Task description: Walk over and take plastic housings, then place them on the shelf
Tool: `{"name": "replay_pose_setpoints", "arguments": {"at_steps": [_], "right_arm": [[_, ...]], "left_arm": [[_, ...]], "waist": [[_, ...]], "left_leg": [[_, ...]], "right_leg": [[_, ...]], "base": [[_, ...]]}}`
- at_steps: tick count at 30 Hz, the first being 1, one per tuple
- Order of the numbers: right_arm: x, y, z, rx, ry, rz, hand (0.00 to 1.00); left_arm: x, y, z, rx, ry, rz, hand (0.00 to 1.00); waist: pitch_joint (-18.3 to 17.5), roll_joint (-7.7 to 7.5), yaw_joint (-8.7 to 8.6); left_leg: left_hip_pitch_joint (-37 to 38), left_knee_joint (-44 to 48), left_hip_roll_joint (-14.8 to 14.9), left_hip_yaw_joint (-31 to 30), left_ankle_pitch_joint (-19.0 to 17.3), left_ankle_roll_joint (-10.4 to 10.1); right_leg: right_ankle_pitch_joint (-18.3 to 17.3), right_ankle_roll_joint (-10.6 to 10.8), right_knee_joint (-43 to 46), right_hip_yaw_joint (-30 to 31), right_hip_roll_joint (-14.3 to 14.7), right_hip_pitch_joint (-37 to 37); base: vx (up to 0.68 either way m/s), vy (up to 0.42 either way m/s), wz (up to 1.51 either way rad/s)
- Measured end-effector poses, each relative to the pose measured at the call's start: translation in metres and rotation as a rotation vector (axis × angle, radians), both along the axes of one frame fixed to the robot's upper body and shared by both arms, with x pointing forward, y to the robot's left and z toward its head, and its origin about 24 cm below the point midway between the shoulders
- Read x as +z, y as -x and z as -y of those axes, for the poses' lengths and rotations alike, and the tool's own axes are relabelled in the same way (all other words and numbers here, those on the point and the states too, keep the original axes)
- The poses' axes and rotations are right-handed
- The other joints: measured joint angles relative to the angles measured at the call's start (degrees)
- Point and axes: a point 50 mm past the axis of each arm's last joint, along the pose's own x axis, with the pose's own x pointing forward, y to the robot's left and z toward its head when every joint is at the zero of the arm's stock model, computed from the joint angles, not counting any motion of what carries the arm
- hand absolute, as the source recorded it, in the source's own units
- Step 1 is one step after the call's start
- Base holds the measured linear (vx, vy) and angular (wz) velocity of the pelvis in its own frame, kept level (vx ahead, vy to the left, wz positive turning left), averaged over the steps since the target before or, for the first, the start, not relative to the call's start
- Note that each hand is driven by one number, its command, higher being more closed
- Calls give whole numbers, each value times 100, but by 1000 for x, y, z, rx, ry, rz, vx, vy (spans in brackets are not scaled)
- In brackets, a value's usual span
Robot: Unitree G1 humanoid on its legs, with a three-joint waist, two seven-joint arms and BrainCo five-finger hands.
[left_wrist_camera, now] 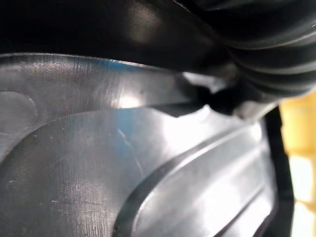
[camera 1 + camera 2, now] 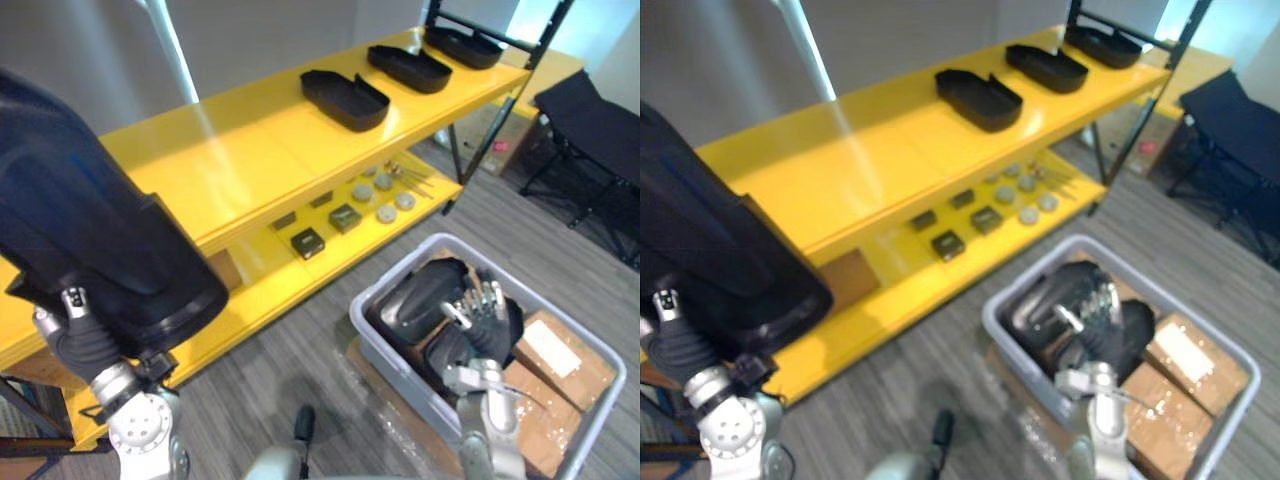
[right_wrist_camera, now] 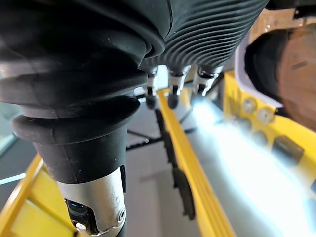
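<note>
The left robot hand [image 2: 85, 345], lower left, sits beneath a big black housing [image 2: 90, 230] – its fingers are closed on it, holding it. The right robot hand [image 2: 483, 312], lower right, holds its fingers straight and slightly spread over the housings [image 2: 415, 300] in a grey bin [image 2: 398, 266]. Three more housings [image 2: 345, 98] lie along the yellow shelf [image 2: 230, 150] – upper centre to upper right.

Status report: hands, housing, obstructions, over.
Left hand carrying black housing by yellow shelf. Right hand open above grey bin. Three housings already shelved.
</note>
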Motion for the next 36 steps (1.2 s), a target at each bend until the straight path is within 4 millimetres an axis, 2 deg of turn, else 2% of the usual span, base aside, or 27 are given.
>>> {"name": "replay_pose_setpoints", "arguments": {"at_steps": [6,8,10,11,13,14,15,16,17,18,19,20,21,22,23,25,26,28,29,31,32,34,35,36], "right_arm": [[-3,7,12,-33,5,-16,0],[-3,6,12,-32,6,-15,0],[-2,5,6,-11,2,-7,0],[-2,4,6,-10,2,-4,0],[2,-1,3,-6,-4,23,0],[4,-4,2,-5,-6,34,0],[5,-4,4,-17,-1,37,0],[4,-2,4,-21,8,30,0],[5,-2,4,-19,18,32,0],[5,-2,3,-18,32,30,0],[7,-4,4,-25,43,35,0],[8,-5,3,-26,48,40,0],[11,-9,0,-14,60,55,0],[14,-11,-1,-10,66,67,0],[20,-15,-1,-4,75,104,0],[31,-21,-1,17,102,159,0],[48,-24,3,75,165,235,0],[69,-24,6,138,238,318,0],[84,-29,5,226,282,383,0],[94,-36,1,296,283,428,0],[105,-44,-3,371,274,476,0],[115,-51,-9,459,276,505,0],[115,-53,-12,475,269,500,0],[112,-55,-16,498,258,480,0]], "left_arm": [[-8,8,-1,11,7,-47,100],[-9,9,-1,18,14,-49,100],[-13,16,-4,53,22,-69,100],[-13,17,-4,62,25,-72,100],[-9,22,-9,103,26,-49,100],[-6,23,-10,111,25,-34,100],[-5,21,-9,109,31,-19,100],[-2,24,-11,119,20,-11,100],[1,24,-12,128,15,0,100],[4,22,-13,130,9,20,100],[9,18,-12,119,1,50,100],[11,17,-13,120,-9,56,100],[13,17,-16,125,-29,57,100],[14,18,-17,127,-36,57,100],[15,18,-19,127,-44,57,100],[17,15,-18,120,-48,68,100],[21,8,-16,98,-41,96,100],[24,-5,-14,61,-45,113,100],[22,-17,-12,23,-53,100,100],[20,-21,-12,6,-63,81,100],[15,-23,-8,-4,-43,65,100],[5,-21,2,-30,2,33,100],[4,-22,3,-41,6,30,100],[4,-24,7,-68,8,33,100]], "waist": [[99,143,-6],[244,188,2],[316,189,29],[323,178,52],[422,27,120],[490,-52,140],[586,-37,148],[583,-38,166],[545,51,140],[546,38,117],[555,11,99],[565,-8,100],[548,-68,101],[544,-73,96],[552,-40,98],[544,14,49],[499,108,-18],[467,155,-58],[390,100,-100],[196,-63,-87],[119,-45,-70],[-6,173,8],[-21,202,23],[-35,229,11]], "left_leg": [[-24,107,12,-14,12,-46],[-198,697,-11,18,-352,-17],[-449,1422,-45,211,-821,-35],[-524,1595,-60,292,-913,-19],[-908,2213,-119,698,-1197,-13],[-990,2392,-128,837,-1262,28],[-1226,3177,-6,974,-1564,287],[-1231,3751,60,1157,-2051,354],[-1142,3739,83,1175,-2326,302],[-1167,3832,27,963,-2506,265],[-1143,3806,-26,813,-2519,285],[-1092,3753,-49,747,-2526,298],[-907,3564,-102,612,-2519,350],[-809,3486,-105,566,-2505,365],[-583,3373,-105,416,-2490,363],[-202,3116,-98,117,-2474,338],[82,2892,-45,-210,-2432,268],[220,2870,-31,-444,-2408,205],[315,2889,-96,-680,-2458,76],[308,2903,-191,-807,-2519,-27],[306,2948,-144,-1019,-2594,-159],[296,2771,129,-1080,-2568,-385],[306,2691,196,-1012,-2534,-445],[292,2528,428,-518,-2493,-510]], "right_leg": [[-120,25,-8,134,58,63],[-143,34,58,152,50,142],[-351,63,160,183,-27,213],[-443,77,156,187,-59,221],[-1010,99,-80,172,-203,281],[-1216,248,-191,132,-284,305],[-1288,201,-69,15,-308,317],[-1332,142,-41,-48,-265,454],[-1300,148,196,-43,-171,494],[-1191,-21,1174,49,-300,156],[-743,-282,2215,240,-422,-368],[-417,-289,2617,348,-453,-570],[285,-283,3254,573,-516,-907],[253,-241,3532,658,-520,-1027],[10,-237,3761,767,-479,-1229],[-325,-221,3526,798,-305,-1461],[-577,-158,2637,1107,97,-1697],[-618,-39,1825,1562,369,-1814],[-423,182,1096,1822,463,-1781],[123,95,560,1818,418,-1734],[160,87,283,1607,461,-1572],[329,-56,-288,1206,635,-1223],[345,-80,-396,1090,647,-1129],[355,-99,-573,799,648,-907]], "base": [[62,-100,2],[12,-15,-3],[3,-5,-15],[4,-8,-18],[-9,-36,-13],[-17,5,11],[72,51,18],[140,64,28],[216,54,51],[208,68,80],[183,91,82],[208,90,60],[198,59,38],[284,51,40],[303,21,42],[337,-29,64],[301,-94,84],[256,-141,111],[207,-196,118],[209,-239,84],[215,-247,72],[244,-230,73],[208,-168,91],[137,-111,124]]}}
